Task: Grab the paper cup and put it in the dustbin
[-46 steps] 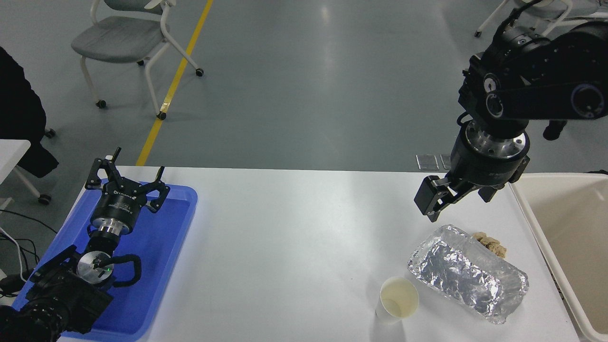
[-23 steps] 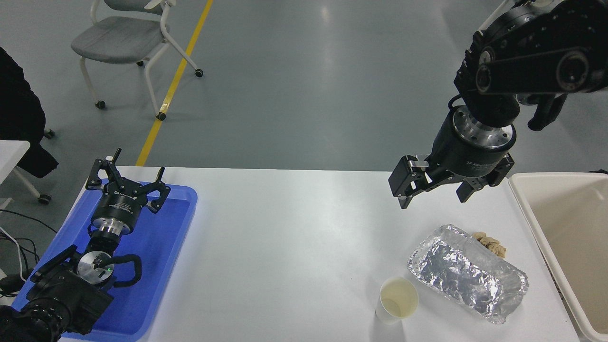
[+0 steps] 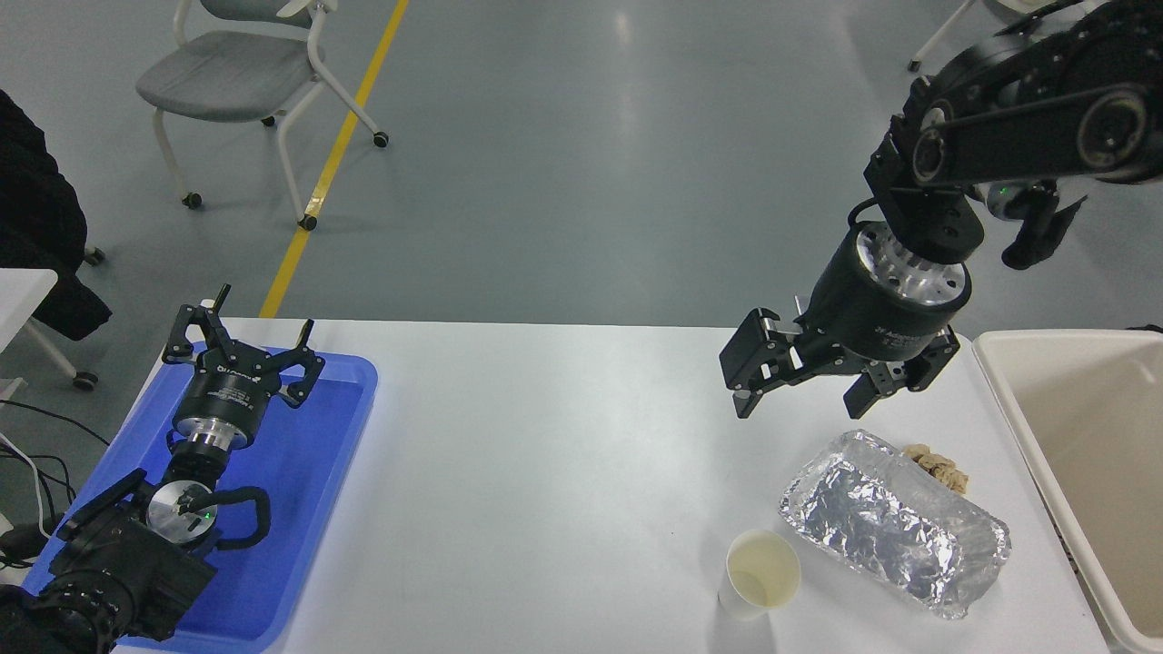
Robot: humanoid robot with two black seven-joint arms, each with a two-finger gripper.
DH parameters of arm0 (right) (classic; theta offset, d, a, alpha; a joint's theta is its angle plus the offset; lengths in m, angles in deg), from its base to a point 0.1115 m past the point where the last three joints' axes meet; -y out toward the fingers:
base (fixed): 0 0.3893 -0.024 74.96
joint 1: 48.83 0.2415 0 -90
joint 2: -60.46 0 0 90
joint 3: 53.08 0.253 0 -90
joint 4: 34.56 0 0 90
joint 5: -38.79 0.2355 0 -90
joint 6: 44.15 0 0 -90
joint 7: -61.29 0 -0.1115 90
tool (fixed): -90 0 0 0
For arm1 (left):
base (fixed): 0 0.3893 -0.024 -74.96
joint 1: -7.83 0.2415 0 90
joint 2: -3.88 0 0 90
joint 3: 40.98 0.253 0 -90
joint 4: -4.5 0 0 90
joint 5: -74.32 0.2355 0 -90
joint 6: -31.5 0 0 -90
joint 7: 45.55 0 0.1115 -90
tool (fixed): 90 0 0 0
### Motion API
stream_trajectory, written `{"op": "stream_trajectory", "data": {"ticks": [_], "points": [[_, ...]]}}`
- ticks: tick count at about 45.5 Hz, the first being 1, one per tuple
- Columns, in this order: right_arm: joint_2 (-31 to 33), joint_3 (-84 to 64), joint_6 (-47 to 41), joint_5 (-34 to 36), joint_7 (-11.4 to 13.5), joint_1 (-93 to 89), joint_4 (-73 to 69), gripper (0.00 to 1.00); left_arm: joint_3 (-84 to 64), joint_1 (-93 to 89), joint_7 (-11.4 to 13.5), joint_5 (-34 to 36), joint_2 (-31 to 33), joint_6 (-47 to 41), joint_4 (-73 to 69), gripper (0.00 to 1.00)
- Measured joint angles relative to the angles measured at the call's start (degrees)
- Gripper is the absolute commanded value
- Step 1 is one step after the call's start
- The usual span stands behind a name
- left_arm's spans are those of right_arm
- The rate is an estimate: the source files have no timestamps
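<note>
While my left gripper [image 3: 247,350] rests open over the blue tray [image 3: 309,509], my right gripper [image 3: 800,400] hangs open, angled down, above the table [image 3: 545,472], beyond the paper cup [image 3: 761,574].

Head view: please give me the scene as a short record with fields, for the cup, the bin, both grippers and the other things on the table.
paper cup: upright on the table near the front edge, untouched
dustbin: at the table's right edge
right gripper: open, in the air, beyond the cup and the foil package
left gripper: open, parked over the blue tray
foil package: lying right of the cup
brown crumpled scrap: behind the foil package
table: white
</note>
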Motion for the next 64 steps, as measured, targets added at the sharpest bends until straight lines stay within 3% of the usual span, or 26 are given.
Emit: {"op": "stream_trajectory", "data": {"ticks": [39,48,53,59,64], "points": [[10.68,15.54,13.50,-26.61,0.01,-37.74,11.21,1.00,0.07,-0.08,-0.10,0.07,-0.03,0.00,0.03,1.00],[11.07,18.69,14.86,-29.66,0.00,-44.73,15.17,0.94,0.07,-0.09,-0.09,0.06,-0.02,0.00,0.04,1.00],[10.96,20.16,15.62,-31.21,0.01,-48.13,17.35,0.79,0.07,-0.09,-0.09,0.06,0.01,0.00,0.05,1.00],[10.58,21.32,16.27,-32.34,-0.04,-50.94,19.21,0.37,0.07,-0.09,-0.09,0.07,0.03,0.00,0.06,1.00],[10.44,21.76,16.37,-32.97,-0.14,-52.22,20.07,0.18,0.07,-0.11,-0.09,0.07,0.03,0.00,0.06,1.00]]}}
